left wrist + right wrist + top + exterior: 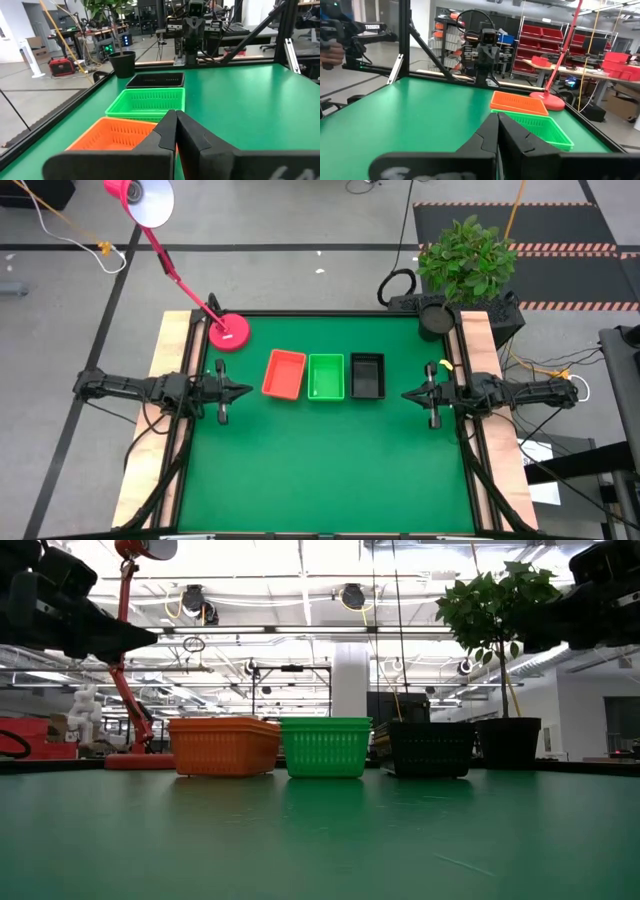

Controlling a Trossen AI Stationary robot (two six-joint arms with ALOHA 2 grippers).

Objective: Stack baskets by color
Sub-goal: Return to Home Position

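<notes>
Orange-red baskets, green baskets and black baskets stand side by side in a row on the green table, toward its far side, each resting on its base. In the low view the orange-red baskets, green baskets and black baskets stand in line. My left gripper is shut and hovers level at the table's left edge, pointing at the row. My right gripper is shut and hovers level at the right edge, pointing left. Neither touches anything.
A pink lamp's round base stands at the far left corner, its stem leaning up and away. A potted plant stands past the far right corner. Wooden side rails flank the table. The near half of the green tabletop is bare.
</notes>
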